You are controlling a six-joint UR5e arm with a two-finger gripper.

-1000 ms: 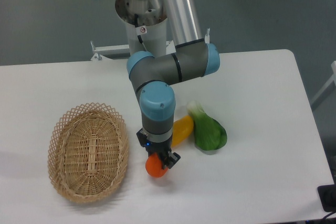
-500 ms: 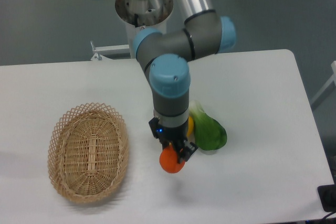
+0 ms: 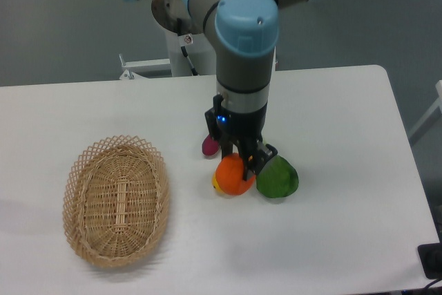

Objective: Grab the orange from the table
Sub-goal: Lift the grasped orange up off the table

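writing: none readable anywhere; a small blue light glows on the wrist above the gripper.
orange (image 3: 233, 174): pinched between the two dark fingers, which close on its upper sides; it is lifted clear of the table.
gripper (image 3: 242, 159): points straight down, jaws clamped on the orange; the arm's grey and blue joints rise above it and hide the table behind.
table (image 3: 345, 115): white top with rounded corners, carrying everything else.
green vegetable (image 3: 279, 179): just right of the orange, but well below it on the table; the right finger overlaps its upper left edge.
yellow fruit (image 3: 216, 184): only a sliver shows at the orange's lower left edge, the rest hidden behind the orange.
purple vegetable (image 3: 210, 146): up and left of the orange, partly covered by the gripper body.
wicker basket (image 3: 116, 200): oval, well to the left of the orange, apart from all the produce.
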